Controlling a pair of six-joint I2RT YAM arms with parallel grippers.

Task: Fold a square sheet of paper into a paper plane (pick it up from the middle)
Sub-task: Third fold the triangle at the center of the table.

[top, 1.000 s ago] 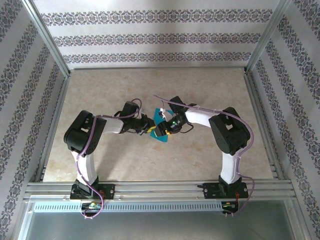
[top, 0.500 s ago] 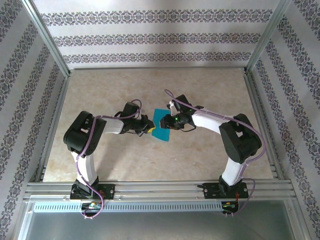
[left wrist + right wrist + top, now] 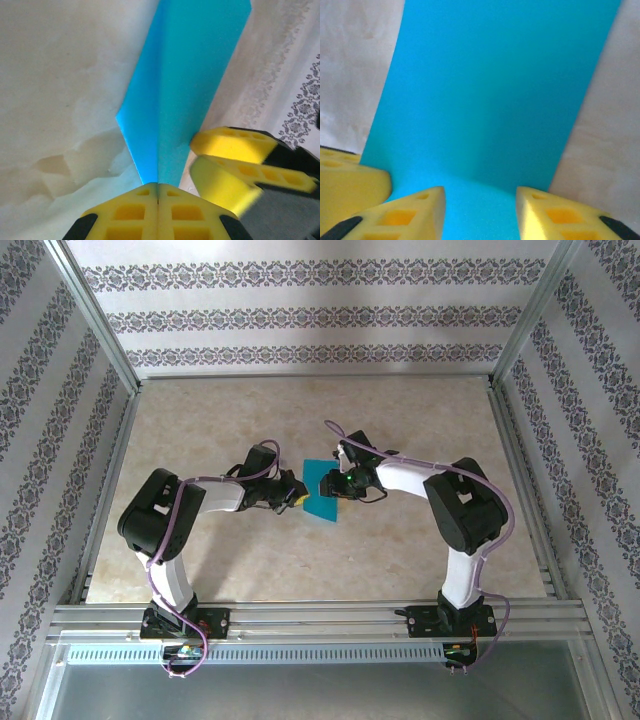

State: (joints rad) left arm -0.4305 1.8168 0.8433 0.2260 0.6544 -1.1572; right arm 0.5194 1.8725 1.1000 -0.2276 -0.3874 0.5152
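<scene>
Both arms reach inward with bent elbows, wrists low and nearly meeting. The left end effector has its pads pressed together on the paper. The right end effector faces it, fingers parted.

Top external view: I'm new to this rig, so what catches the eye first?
The teal-blue paper stands out, the only colour on the beige table, at its middle. The left gripper is shut on its creased end; the right gripper has its yellow fingers apart over it.
</scene>
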